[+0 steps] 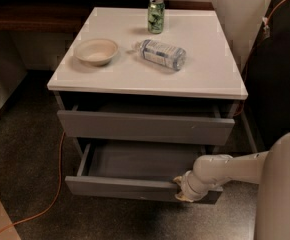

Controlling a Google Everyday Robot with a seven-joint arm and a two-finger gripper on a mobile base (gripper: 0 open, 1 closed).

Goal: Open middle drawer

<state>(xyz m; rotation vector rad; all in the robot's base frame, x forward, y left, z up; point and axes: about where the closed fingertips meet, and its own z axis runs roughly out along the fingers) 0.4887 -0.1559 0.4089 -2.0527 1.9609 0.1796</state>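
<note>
The gripper [181, 190] is set at the front edge of the middle drawer [120, 188], right of centre; its grip cannot be told. A straight, level pull is advised.

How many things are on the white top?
3: bowl at the left, can at the back, bottle lying on its side in the middle. None seems hidden. The claw is below, at the middle drawer's front edge.
</note>
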